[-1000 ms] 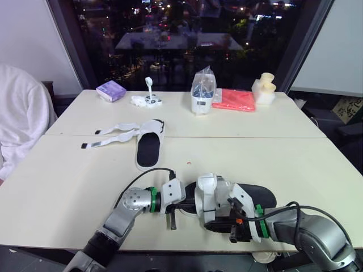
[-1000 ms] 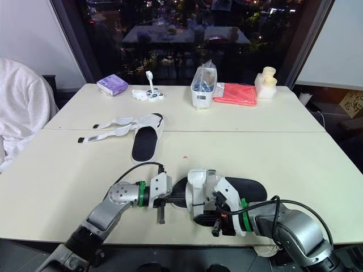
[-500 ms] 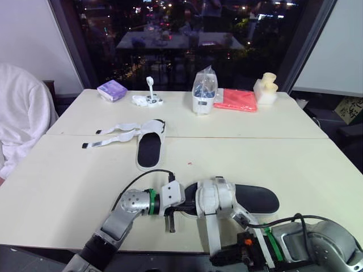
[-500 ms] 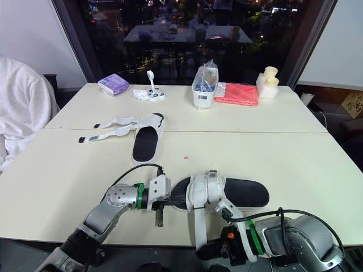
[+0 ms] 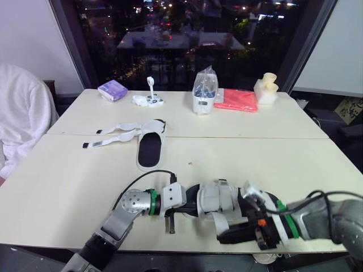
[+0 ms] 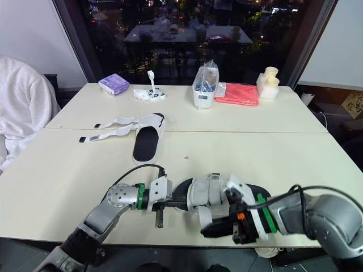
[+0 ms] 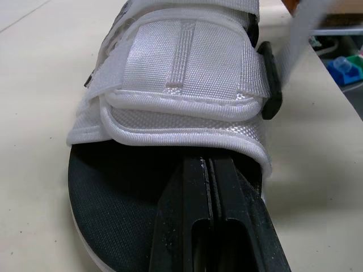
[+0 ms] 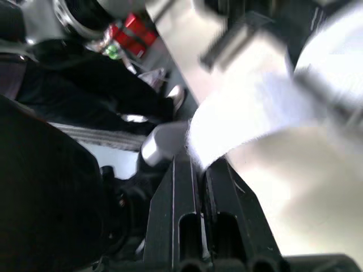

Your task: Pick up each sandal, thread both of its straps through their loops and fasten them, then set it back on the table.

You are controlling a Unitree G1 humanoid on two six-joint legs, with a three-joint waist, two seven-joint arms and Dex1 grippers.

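The near sandal (image 5: 258, 198), black-soled with white straps (image 7: 181, 73), lies by the table's front edge. My left gripper (image 5: 186, 208) is shut on its toe end, its fingers lying flat on the black insole (image 7: 108, 198) just short of the front strap. A black loop (image 7: 271, 85) sits at that strap's side. My right gripper (image 5: 226, 235) is at the sandal's near side, shut on a loose white strap end (image 8: 249, 113) that runs from the sandal to the fingers. The second sandal (image 5: 150, 148) lies farther back left, its two straps (image 5: 110, 136) spread open on the table.
Along the far side of the table (image 5: 68, 187) stand a purple box (image 5: 111, 89), a small white item (image 5: 147, 100), a clear bag on a white container (image 5: 203, 90), a red cloth (image 5: 234, 100) and a cream object (image 5: 265, 88). A person in white (image 5: 20, 119) sits at the left.
My right gripper drew the strap down past the table's front edge, then came back up and to the right, close to the sandal. The left gripper has stayed put.
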